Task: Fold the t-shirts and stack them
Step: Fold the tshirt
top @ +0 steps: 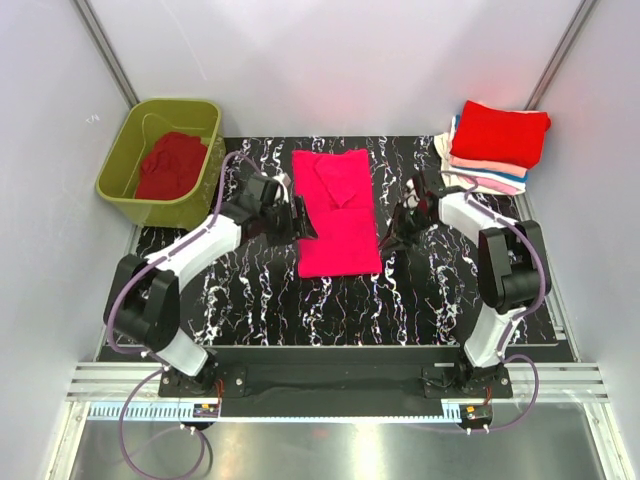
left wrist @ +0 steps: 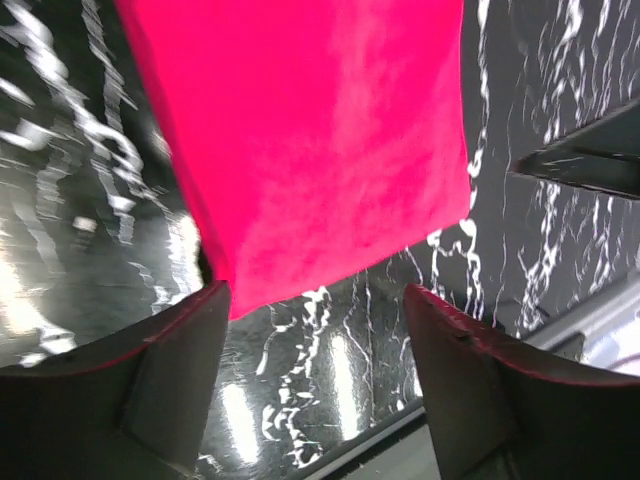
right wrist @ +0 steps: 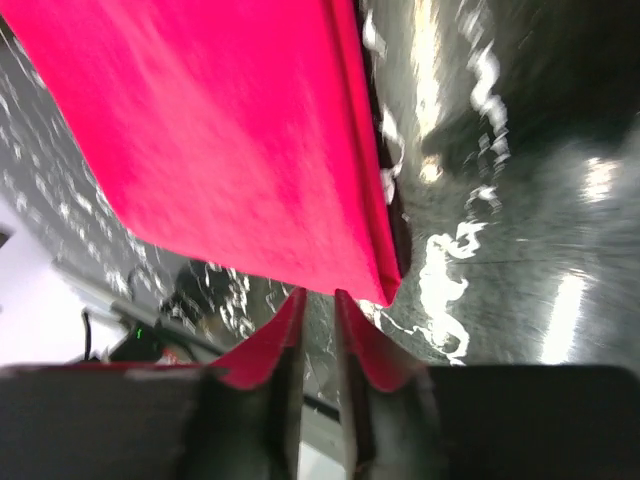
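Step, by my read: cross-fold of magenta t-shirt [top: 337,215], which lies as long folded strip at centre of black marbled mat [top: 250,300].

To do well: both grippers pinch all layers at matching corners, lift level, lay end on end, edges flush.

Left gripper [left wrist: 315,292]: jaws wide, empty, just short of strip's corner, over mat's left-centre.

Right gripper [right wrist: 318,300]: jaws narrow, slim gap, nothing in it, tips just short of shirt corner.

Folded stack [top: 495,145]: at mat's far right corner.

The magenta t-shirt [top: 338,212] is soft matt cloth; the bench [top: 260,290] glossy black with white veins; the olive tub [top: 120,158] smooth plastic.
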Available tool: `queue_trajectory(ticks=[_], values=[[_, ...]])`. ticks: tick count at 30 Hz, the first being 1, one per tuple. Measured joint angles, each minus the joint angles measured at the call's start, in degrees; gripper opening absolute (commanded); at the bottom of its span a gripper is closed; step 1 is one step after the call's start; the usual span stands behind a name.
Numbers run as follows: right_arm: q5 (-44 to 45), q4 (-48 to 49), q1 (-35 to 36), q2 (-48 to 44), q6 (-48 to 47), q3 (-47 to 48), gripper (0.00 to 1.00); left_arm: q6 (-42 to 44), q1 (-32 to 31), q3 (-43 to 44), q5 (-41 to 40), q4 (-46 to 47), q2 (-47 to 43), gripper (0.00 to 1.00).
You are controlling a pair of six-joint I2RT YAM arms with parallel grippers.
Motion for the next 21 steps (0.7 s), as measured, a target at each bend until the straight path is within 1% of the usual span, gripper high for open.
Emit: queue_trajectory(ticks=[2, 5, 6, 8, 9, 11, 12, 15, 20, 21], values=[[-3.1, 2.3, 0.0, 0.6, 0.4, -3.0, 0.16, -1.3, -0.7, -2.3, 1.4, 2.7, 1.2, 0.72], [-6.3, 4.6, 0.0, 1.8, 0.7, -4.3, 0.12, -3.0, -1.2, -3.9, 2.6, 5.9, 3.7, 0.72], [-7.1, 5.3, 0.0, 2.2, 0.8, -4.3, 0.1, -3.4, -1.2, -4.2, 2.9, 6.8, 4.4, 0.72], [-8.0, 6.6, 0.0, 2.8, 0.8, -4.3, 0.09, -4.0, -1.2, -4.6, 3.1, 8.5, 5.6, 0.71], [-8.3, 6.9, 0.0, 3.2, 0.8, -4.3, 0.06, -4.1, -1.2, -4.7, 3.3, 9.2, 6.3, 0.71], [-8.4, 7.4, 0.0, 3.8, 0.7, -4.3, 0.03, -4.3, -1.2, -5.2, 3.4, 10.5, 7.6, 0.7], [-8.3, 7.4, 0.0, 4.2, 0.7, -4.3, 0.0, -4.4, -1.2, -5.7, 3.4, 11.1, 8.2, 0.7], [-6.8, 6.3, 0.0, 5.2, 0.6, -4.5, 0.0, -4.3, -1.2, -7.3, 3.3, 11.8, 9.5, 0.7], [-0.2, 1.2, 0.0, 5.5, 0.2, -4.5, 0.0, -3.7, -1.2, -10.4, 2.0, 11.0, 9.8, 0.71], [1.3, 0.3, 0.0, 5.5, 0.1, -4.5, 0.0, -3.4, -1.3, -10.4, 1.5, 10.9, 9.6, 0.73]])
